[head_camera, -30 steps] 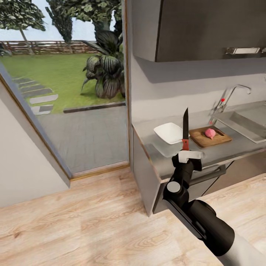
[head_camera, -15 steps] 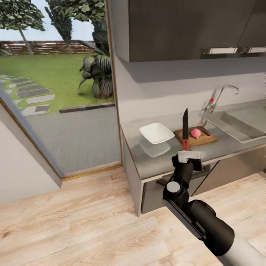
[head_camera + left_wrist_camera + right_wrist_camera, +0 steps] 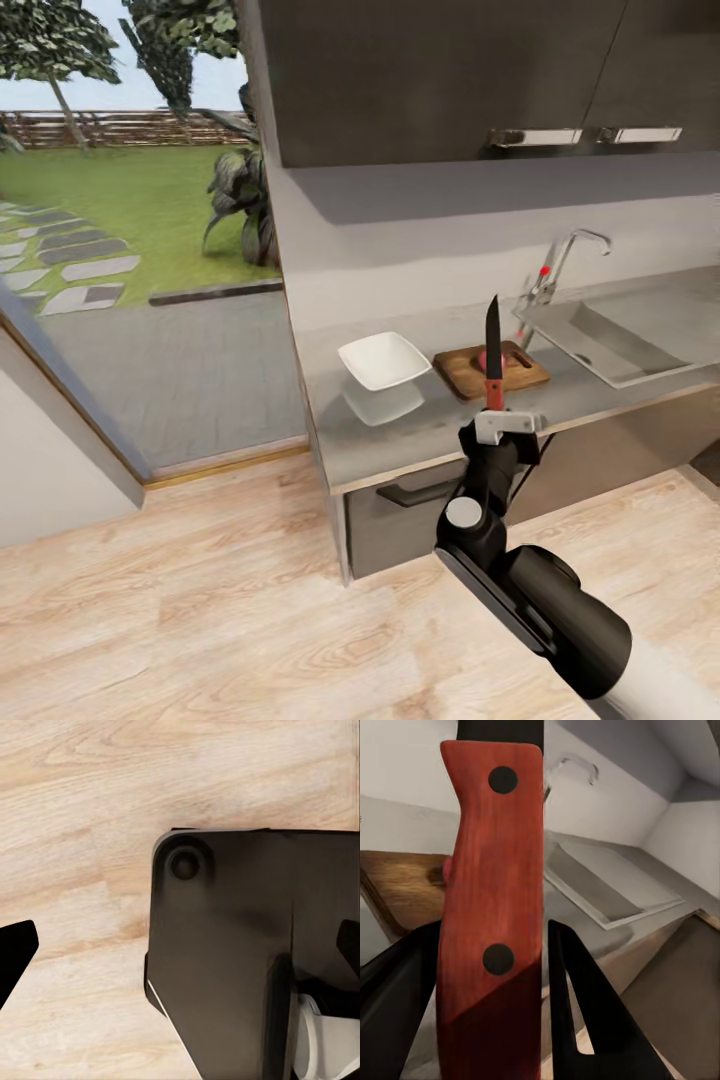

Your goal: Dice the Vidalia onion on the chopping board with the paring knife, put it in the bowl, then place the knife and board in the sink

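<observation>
Right gripper clamped on the red handle of the upright paring knife, whose blade partly hides the pink onion on the chopping board, between white bowl and sink; left gripper fingers spread above plank floor.

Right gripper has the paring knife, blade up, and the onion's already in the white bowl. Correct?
Not quite. The bowl is empty in the head view; the onion sits on the chopping board, partly behind the blade. The right gripper does hold the paring knife, blade up.
</observation>
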